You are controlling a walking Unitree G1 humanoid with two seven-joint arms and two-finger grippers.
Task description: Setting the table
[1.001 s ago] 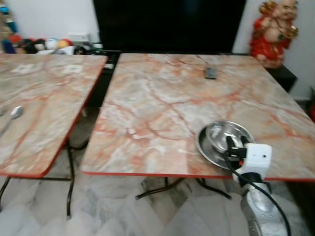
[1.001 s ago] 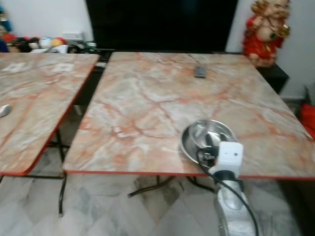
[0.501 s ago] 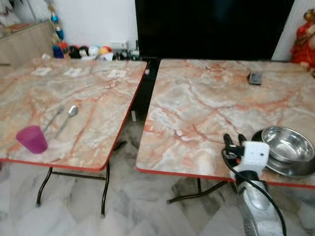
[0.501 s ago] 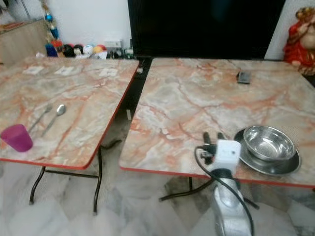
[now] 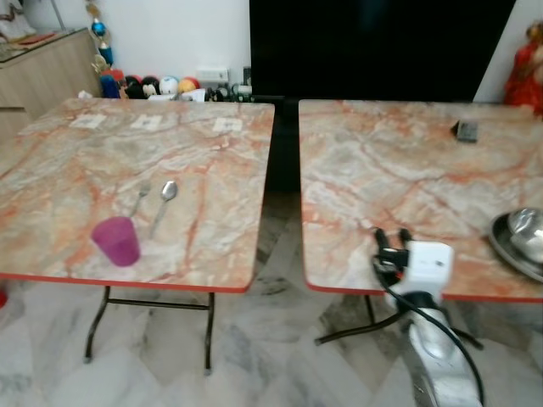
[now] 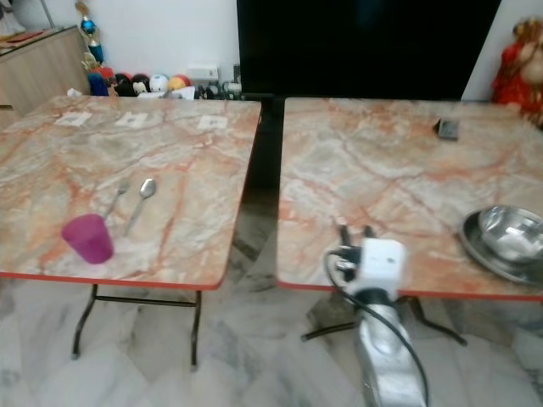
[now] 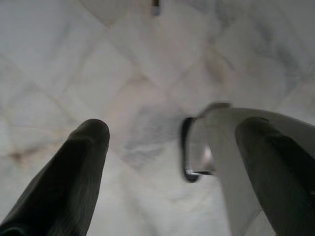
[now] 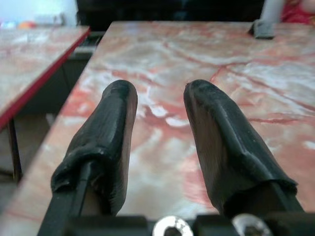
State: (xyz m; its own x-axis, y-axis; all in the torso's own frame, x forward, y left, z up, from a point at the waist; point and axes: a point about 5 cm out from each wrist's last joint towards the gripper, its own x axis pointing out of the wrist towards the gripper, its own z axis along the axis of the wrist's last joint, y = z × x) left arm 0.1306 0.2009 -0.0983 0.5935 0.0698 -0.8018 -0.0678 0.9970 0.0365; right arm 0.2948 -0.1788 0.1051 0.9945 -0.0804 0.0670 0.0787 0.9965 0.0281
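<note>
Two tables [image 5: 127, 170], one cup [image 5: 116, 241], one spoon [image 5: 163, 203], one fork [image 5: 141, 197]; both grippers [image 8: 156, 147] released, empty.

Bowl [image 5: 528, 233] and plate [image 5: 513, 253] by middle of right table's [image 5: 407, 170] near edge: cut off by picture's right edge in left eye view. Red figurine [image 6: 517, 64] past far right corner, partly cropped. Small dark object [image 5: 467, 131] near far edge: too small to identify. Three pale slips [image 5: 146, 122] along left table's [image 5: 85, 170] far edge: markings unreadable. Toys [image 5: 153, 85] on raised surface behind: blurred. Left gripper [image 7: 172, 147] over floor tiles; shiny object beside one finger [image 7: 275, 167], unclear.
</note>
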